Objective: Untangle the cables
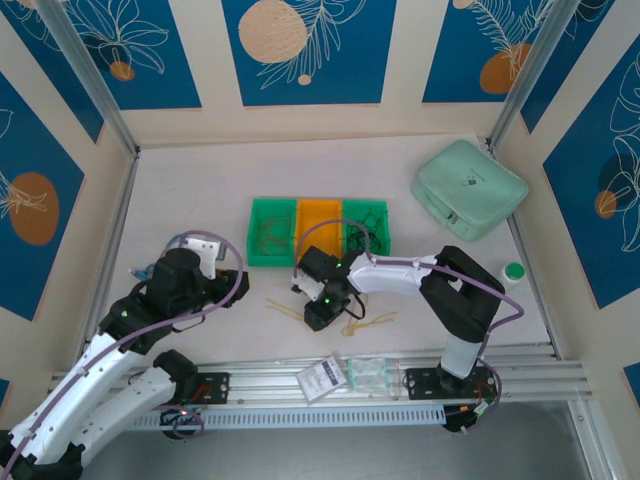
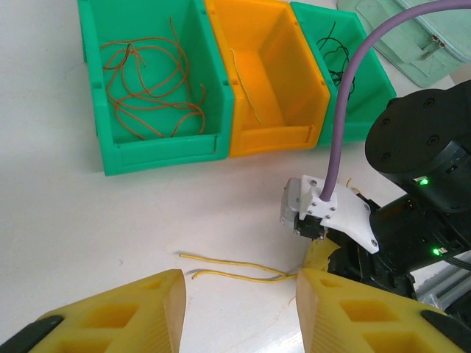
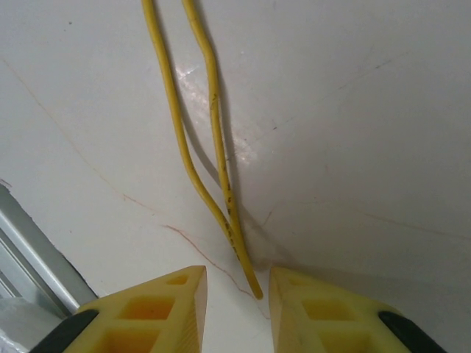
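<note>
Yellow wires (image 3: 224, 184) end between narrowly parted jaws of the right gripper (image 3: 237, 283). Left gripper (image 2: 239, 283) holds its jaws spread, empty; three bins (image 2: 268, 140) stand beyond.

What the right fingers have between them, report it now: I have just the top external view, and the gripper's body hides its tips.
Observer: In the right wrist view, the right gripper has its jaws apart. Two yellow wires run together toward the gap, where an end lies unclamped.
Operator: Give me the left gripper.
Observer: The left gripper is open with nothing between its fingers. Yellow wires lie on the table ahead of it.
Operator: Report the orange bin.
Observer: The orange bin holds one pale yellow wire.
</note>
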